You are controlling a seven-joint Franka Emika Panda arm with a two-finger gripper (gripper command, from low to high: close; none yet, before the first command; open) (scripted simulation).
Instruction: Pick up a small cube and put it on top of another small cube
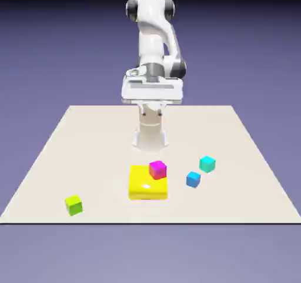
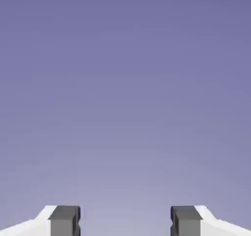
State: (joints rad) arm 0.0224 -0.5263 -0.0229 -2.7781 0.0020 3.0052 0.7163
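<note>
Beige table [image 1: 247, 158] on blue-violet backdrop, yellow block [image 1: 147, 185] near centre, pink cube [image 1: 157, 169] on its far right corner, green cube [image 1: 74, 205] well left of block, gripper [image 2: 125, 222] parted, empty, raised behind block.

Just plain blue-violet backdrop [image 2: 125, 83] ahead, gripper [image 2: 125, 222] spread wide, grey fingertips [image 2: 64, 221] apart with nothing between them.
</note>
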